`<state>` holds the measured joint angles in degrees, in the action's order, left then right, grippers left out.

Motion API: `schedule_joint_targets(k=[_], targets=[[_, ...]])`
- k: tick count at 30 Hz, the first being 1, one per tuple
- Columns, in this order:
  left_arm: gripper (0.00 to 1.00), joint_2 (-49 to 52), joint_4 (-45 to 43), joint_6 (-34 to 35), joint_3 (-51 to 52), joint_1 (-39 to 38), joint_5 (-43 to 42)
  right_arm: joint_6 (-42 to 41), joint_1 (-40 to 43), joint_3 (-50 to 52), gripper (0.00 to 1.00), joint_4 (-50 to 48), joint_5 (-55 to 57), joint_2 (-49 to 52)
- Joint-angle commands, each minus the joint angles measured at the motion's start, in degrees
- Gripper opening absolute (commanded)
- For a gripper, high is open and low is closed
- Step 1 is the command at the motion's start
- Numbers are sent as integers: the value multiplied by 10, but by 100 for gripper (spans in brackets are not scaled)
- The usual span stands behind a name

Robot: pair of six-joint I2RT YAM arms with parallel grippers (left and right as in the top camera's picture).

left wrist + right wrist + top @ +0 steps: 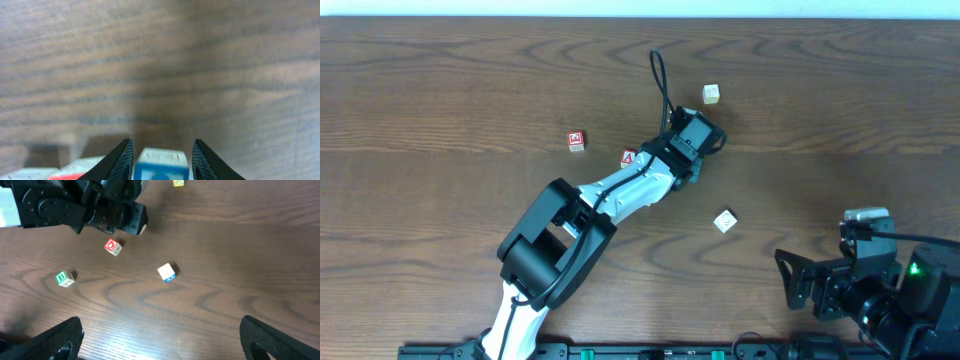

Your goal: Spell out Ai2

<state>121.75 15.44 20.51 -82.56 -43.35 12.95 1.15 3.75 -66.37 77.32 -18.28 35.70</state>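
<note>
Sitting loose between the fingers of the left hand (162,143): blue-faced cube (161,165).

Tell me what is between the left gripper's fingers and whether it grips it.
A blue-faced cube, sitting loose between the fingers of the left gripper. The marking on it is too blurred to read.

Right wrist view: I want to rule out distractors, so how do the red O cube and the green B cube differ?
The red O cube shows a red letter; the green B cube shows a green one. The O cube lies higher in the view; the B cube lies lower, nearer the left edge. Both are small, white-sided and rest free on the table.
</note>
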Motion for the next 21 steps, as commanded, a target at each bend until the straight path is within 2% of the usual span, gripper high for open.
schedule_joint_targets(k=[1, 6, 9, 10, 12, 14, 16, 21], targets=[[40, 4, -20, -9, 0, 10, 56, 11, -5, -9, 99, 0, -6, -3], [43, 2, -19, -19, -50, 17, 101, 11, -5, -9, 99, -4, -6, -3], [44, -7, 29, -26, -110, 21, 131, 11, -5, -8, 99, -23, 8, -1], [42, -13, 54, -26, -134, 26, 149, 11, -4, -5, 99, -33, 15, 1], [31, -26, 101, -25, -169, 41, 171, 11, -4, 4, 99, -55, 27, 11], [25, -45, 142, -16, -188, 76, 168, 12, -4, 23, 95, -89, 29, 30], [23, -70, 179, 4, -192, 129, 129, 10, -4, 49, 95, -136, 27, 59], [24, -110, 247, 1, -192, 287, -110, 11, 14, 91, 95, -256, -64, 183]])
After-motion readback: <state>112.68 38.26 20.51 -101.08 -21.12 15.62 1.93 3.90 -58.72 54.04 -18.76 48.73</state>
